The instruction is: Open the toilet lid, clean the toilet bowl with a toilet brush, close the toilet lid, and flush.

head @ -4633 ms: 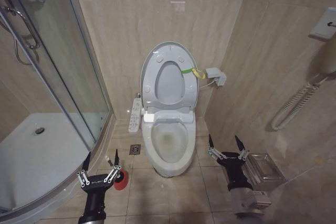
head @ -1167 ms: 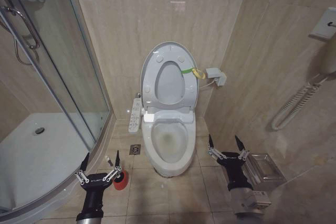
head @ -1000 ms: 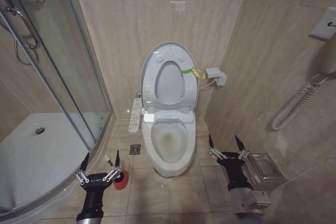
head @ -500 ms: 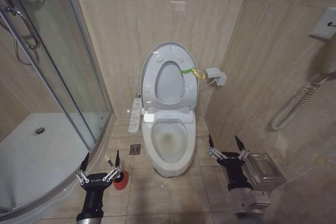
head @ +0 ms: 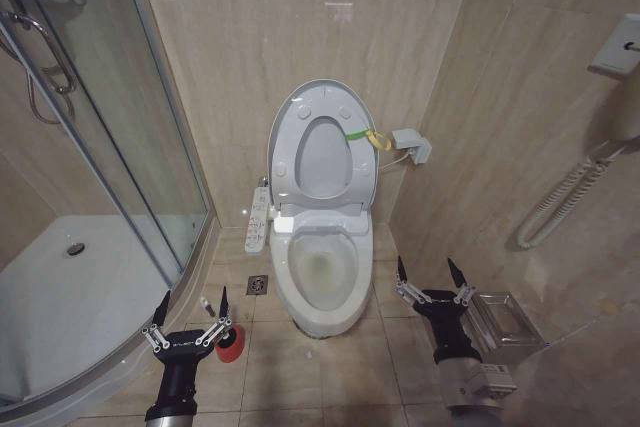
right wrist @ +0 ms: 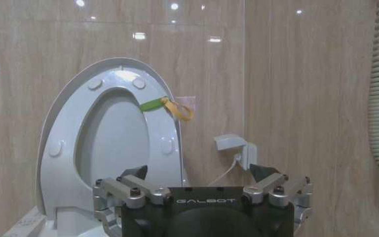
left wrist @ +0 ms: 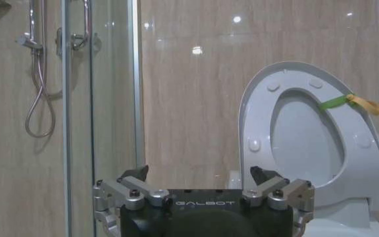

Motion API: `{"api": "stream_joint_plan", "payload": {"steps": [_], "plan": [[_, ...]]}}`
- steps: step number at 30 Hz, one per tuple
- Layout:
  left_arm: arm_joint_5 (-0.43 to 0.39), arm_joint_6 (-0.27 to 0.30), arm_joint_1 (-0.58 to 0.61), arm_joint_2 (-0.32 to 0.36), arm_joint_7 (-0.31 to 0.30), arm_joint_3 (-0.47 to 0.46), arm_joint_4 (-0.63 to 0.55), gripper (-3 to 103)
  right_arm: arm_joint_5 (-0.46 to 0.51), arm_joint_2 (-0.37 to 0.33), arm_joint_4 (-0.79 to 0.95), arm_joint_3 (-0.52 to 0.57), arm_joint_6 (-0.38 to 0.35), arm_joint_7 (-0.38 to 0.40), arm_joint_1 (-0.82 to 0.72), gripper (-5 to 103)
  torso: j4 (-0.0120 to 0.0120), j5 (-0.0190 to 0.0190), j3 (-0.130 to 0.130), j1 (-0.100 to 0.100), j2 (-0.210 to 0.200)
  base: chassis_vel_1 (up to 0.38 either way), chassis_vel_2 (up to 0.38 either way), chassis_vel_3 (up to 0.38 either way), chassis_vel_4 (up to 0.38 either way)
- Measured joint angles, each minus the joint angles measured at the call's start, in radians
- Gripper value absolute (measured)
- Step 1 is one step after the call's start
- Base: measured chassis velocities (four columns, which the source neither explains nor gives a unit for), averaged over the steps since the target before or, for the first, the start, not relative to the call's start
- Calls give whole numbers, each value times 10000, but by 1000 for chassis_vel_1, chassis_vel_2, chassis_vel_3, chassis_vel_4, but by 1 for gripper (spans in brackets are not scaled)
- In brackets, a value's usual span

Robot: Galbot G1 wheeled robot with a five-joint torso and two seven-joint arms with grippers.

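The toilet lid (head: pixel 284 117) stands raised against the back wall, a yellow-green band (head: pixel 366 136) tied at its edge, and the ring seat is up against it. Below it the toilet bowl (head: pixel 320 269) lies uncovered. The toilet brush (head: pixel 207 306) shows as a thin pale handle rising from a red holder cup (head: pixel 231 342) on the floor left of the bowl. My left gripper (head: pixel 195 293) hangs open beside that cup, holding nothing. My right gripper (head: pixel 425 262) hangs open to the right of the bowl. The left wrist view shows my left gripper (left wrist: pixel 198 171) facing the lid (left wrist: pixel 262 98); the right wrist view shows my right gripper (right wrist: pixel 198 169) facing the lid (right wrist: pixel 64 123).
A curved glass shower enclosure (head: pixel 120 147) fills the left side. A white button panel (head: pixel 257 219) sits on the bowl's left flank, a floor drain (head: pixel 257 285) in front of it. A metal rack (head: pixel 503 317) and a coiled cord (head: pixel 560 202) are on the right wall.
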Motion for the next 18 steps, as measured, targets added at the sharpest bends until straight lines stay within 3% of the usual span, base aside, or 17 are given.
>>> {"api": "stream_joint_plan", "payload": {"steps": [18], "plan": [[0, 0, 0, 0, 0, 0, 0, 100, 0, 0, 0, 0, 0, 0, 0, 100, 0, 0, 0, 0, 0, 0, 0, 0, 0]]}}
